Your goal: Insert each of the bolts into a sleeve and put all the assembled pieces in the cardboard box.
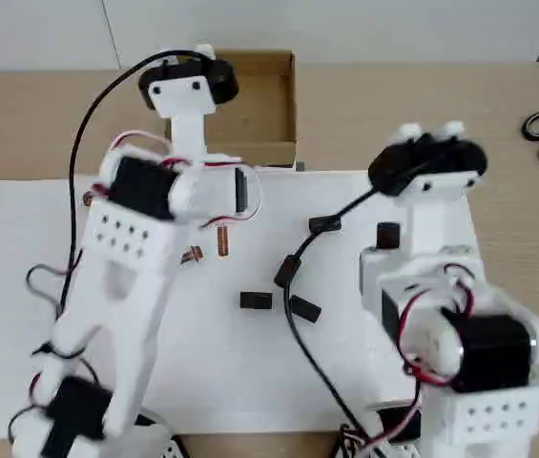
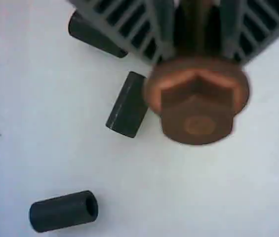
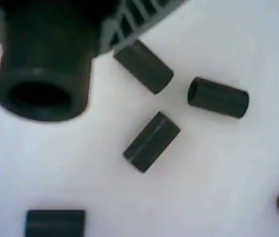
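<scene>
Left fingers (image 2: 124, 22) clamped on copper bolt (image 2: 197, 101) — head toward camera, right fingers (image 3: 129, 19) holding black sleeve (image 3: 43, 74), loose sleeves (image 3: 151, 141) on white sheet (image 3: 218, 173)

Bare white sheet (image 1: 221, 382) is left open between the two arms; the middle is cluttered by loose sleeves (image 1: 256, 301) and crossed by a black cable (image 1: 353, 204); the cardboard box (image 1: 267, 105) is partly overhung by one arm (image 1: 188, 124).

A: Where's the high camera?
B: Overhead, well back, looking down across the whole table (image 1: 21, 114).
A: And the wrist ones?
B: Both close above the white sheet (image 1: 202, 363), facing down. All three share the loose sleeves (image 1: 256, 301).
</scene>
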